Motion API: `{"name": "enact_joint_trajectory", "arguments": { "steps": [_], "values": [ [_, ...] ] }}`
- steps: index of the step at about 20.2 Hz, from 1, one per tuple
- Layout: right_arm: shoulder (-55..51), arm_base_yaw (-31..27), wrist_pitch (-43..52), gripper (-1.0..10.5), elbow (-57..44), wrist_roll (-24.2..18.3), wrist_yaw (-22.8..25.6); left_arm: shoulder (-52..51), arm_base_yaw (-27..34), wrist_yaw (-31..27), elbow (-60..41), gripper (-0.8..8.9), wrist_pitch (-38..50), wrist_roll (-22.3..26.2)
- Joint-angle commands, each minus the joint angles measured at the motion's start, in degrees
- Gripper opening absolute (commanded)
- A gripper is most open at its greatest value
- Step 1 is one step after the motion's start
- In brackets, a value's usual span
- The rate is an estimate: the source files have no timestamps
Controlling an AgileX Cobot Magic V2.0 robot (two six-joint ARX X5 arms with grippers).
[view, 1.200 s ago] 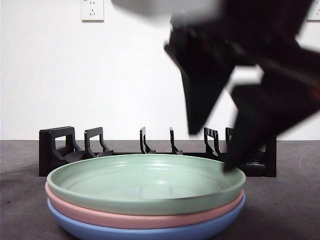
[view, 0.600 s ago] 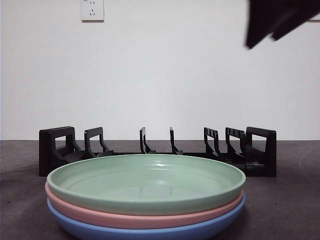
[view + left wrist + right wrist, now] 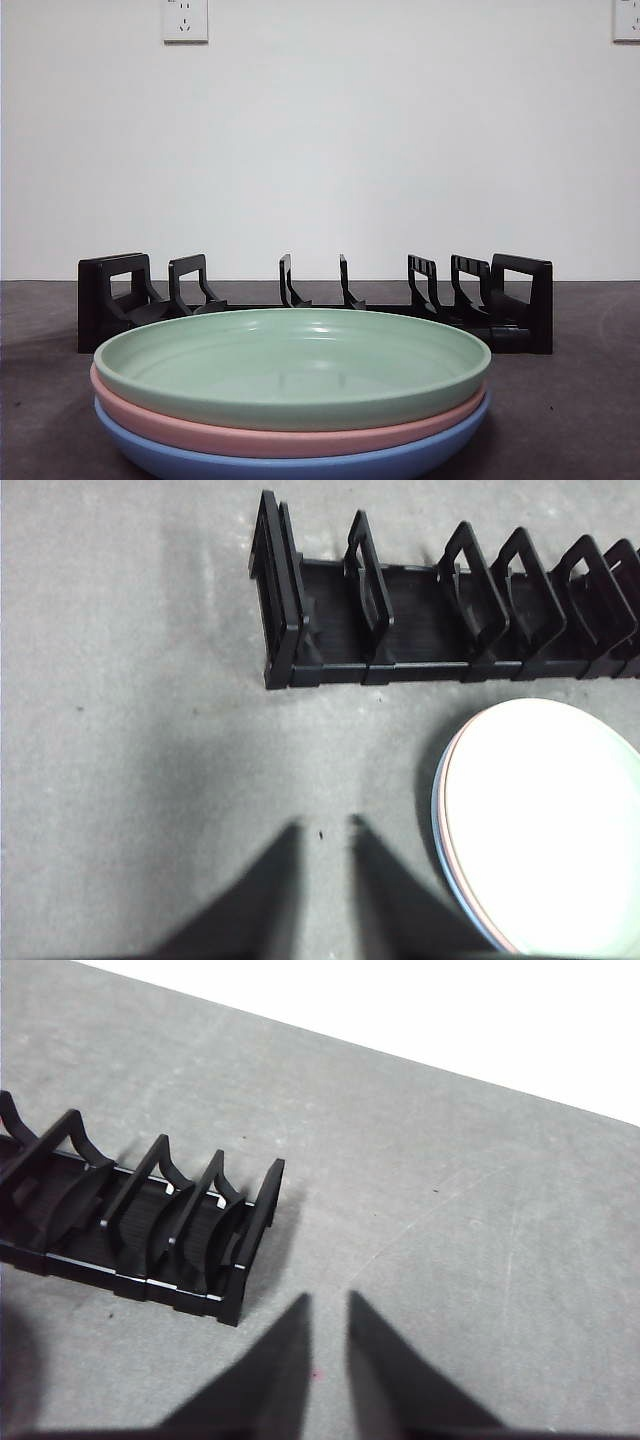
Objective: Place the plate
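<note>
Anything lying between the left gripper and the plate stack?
Nothing: the left wrist view shows only bare grey table between the left gripper and the plate stack.

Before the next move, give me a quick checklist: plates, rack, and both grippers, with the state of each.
1. Plates stacked: green plate on top, pink plate under it, blue plate at the bottom: ok.
2. Rack upright behind the stack, no plate in the slots that show: ok.
3. Green plate not gripped by either arm: ok, already placed.
4. Left gripper over bare table beside the stack, holding nothing, jaws slightly apart: ok.
5. Right gripper over bare table past the rack's end, holding nothing, jaws slightly apart: ok.
6. Front view shows no arm over the plates: ok.
</note>
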Motion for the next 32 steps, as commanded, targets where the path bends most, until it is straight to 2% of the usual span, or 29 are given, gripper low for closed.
{"name": "enact_joint_trajectory", "arguments": {
  "steps": [1,10,12,13,17,20,24,32],
  "values": [
    [0.3,0.4,-0.8,0.2,0.5,0.5,-0.3,0.1,-0.1,0.1,0.9,0.07,0.0,0.3],
    [0.3,0.4,0.8,0.2,0.5,0.5,0.5,-0.1,-0.1,0.1,0.8,0.07,-0.2,0.3],
    [0.3,0.4,0.8,0.2,0.5,0.5,0.5,-1.0,0.1,0.0,0.2,0.07,1.8,3.4],
    [0.3,0.4,0.8,0.2,0.5,0.5,0.5,-1.8,0.5,0.0,-1.2,0.07,5.4,5.1],
    [0.3,0.4,0.8,0.2,0.5,0.5,0.5,-10.0,4.1,0.0,-16.3,0.07,32.4,12.6],
    [0.3,0.4,0.7,0.2,0.5,0.5,0.5,-18.3,6.8,-0.3,-29.2,0.07,43.4,12.9],
    [0.3,0.4,0.8,0.2,0.5,0.5,0.5,-27.5,9.2,-0.3,-39.8,0.07,44.5,12.8],
    [0.3,0.4,0.8,0.2,0.5,0.5,0.5,-31.7,10.9,-2.1,-44.1,0.07,44.4,12.3]
  ]
}}
